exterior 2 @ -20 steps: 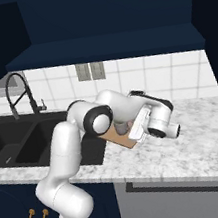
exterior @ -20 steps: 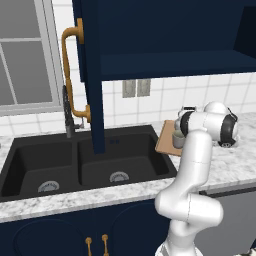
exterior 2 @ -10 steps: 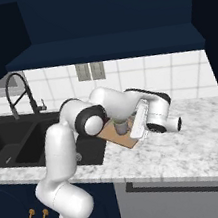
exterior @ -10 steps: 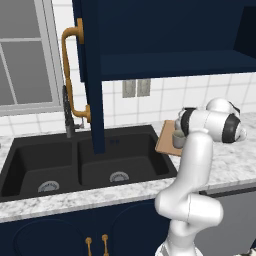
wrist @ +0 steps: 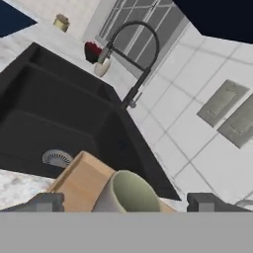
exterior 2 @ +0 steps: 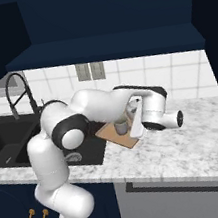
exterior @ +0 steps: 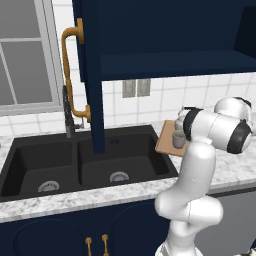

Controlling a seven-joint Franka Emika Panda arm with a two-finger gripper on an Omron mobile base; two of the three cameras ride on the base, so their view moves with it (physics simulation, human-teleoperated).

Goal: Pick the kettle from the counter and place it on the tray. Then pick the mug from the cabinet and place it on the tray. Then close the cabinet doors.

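The mug (wrist: 129, 192) stands on the tray (wrist: 79, 183) between the wide-open, empty pincer (wrist: 123, 201) tips (kettle hidden behind the arm), leaving the cabinet doors (exterior: 90, 75) to close.

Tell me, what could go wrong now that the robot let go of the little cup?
1. The open pincer has its dark fingertips on either side of the small pale grey-green mug; pulling away crookedly might tip it.
2. The mug sits near the edge of the light-brown wooden tray, beside the black double sink, so a knock might send it in.
3. The tall navy-blue cabinet door is open; the swinging arm might bump it.
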